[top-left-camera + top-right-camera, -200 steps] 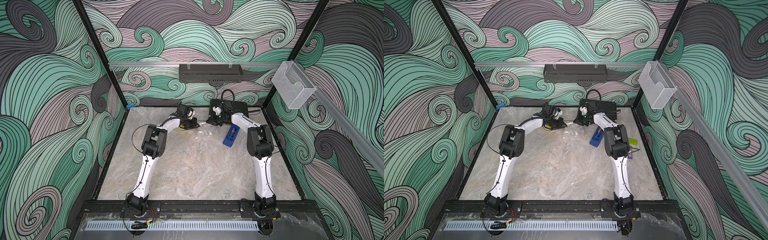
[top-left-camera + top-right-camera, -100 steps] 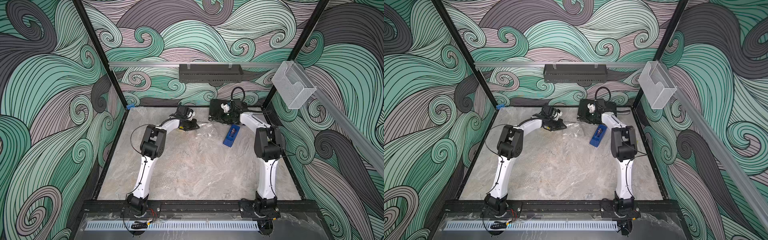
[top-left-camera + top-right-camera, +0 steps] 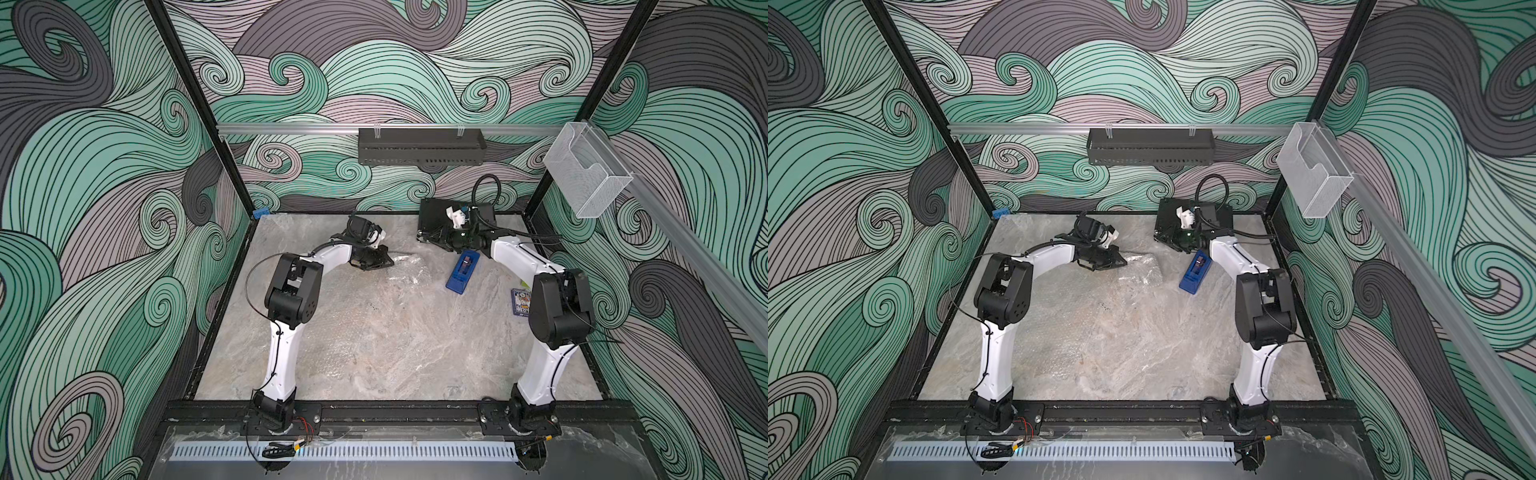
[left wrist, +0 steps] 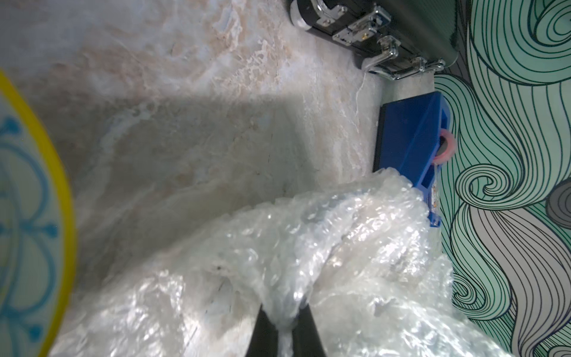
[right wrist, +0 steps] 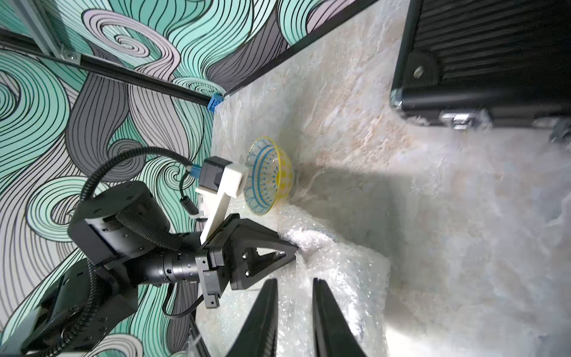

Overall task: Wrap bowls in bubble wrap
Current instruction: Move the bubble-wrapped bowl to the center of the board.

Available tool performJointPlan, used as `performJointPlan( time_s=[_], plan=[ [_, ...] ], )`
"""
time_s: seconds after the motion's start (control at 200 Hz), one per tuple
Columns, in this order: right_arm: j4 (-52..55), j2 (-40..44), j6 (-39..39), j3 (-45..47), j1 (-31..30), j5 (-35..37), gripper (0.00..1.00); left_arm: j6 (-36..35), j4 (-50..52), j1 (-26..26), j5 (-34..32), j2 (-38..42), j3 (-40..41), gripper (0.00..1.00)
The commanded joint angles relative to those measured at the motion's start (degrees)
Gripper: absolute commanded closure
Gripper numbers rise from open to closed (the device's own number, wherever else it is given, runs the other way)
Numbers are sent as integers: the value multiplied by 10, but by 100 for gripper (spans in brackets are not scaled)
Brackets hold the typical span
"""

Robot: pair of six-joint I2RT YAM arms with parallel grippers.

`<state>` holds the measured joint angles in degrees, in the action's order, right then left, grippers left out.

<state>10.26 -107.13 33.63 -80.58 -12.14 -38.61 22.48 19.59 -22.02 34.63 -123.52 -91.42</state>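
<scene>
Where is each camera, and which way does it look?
Top views: high above the arm bases, looking down at the table; left arm and right arm show.
Left wrist: behind the left hand, shut on bubble wrap, facing the case.
Right wrist: behind the open right hand, facing the bowl.
Shared: wrist views show bowl, bubble wrap, case.

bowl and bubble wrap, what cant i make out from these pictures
bowl: both top views, hidden behind the left arm's wrist; left wrist view, blurred and cut by the frame edge.
bubble wrap: both top views, see-through on the table, outline lost.
right end effector: right wrist view, contact with the wrap underneath unclear.
</scene>
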Motion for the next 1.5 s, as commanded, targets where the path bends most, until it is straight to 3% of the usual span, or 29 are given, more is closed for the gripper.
performJointPlan(
  time_s=[0.0,0.25,0.515,0.766,1.191,1.246,1.416,1.496],
  plan=[
    [-27,50,29,44,-31,0,77,-4,-23,-9,29,72,34,100],
    [-5,160,7,158,-116,66,80,4,-40,-24,-3,164,190,100],
    [0,208,-25,240,-206,91,83,19,-66,-36,-40,215,296,100],
    [-15,162,-30,262,-252,108,87,29,-91,-39,-55,236,331,100],
    [-91,46,-20,264,-263,147,92,46,-135,-48,-29,248,369,100],
    [-91,37,-23,261,-267,144,92,49,-136,-48,-28,252,373,92],
    [-91,29,-26,263,-270,147,92,65,-140,-46,-33,286,389,50],
    [-90,27,-28,263,-270,146,92,74,-146,-46,-34,308,401,36]
  ],
)
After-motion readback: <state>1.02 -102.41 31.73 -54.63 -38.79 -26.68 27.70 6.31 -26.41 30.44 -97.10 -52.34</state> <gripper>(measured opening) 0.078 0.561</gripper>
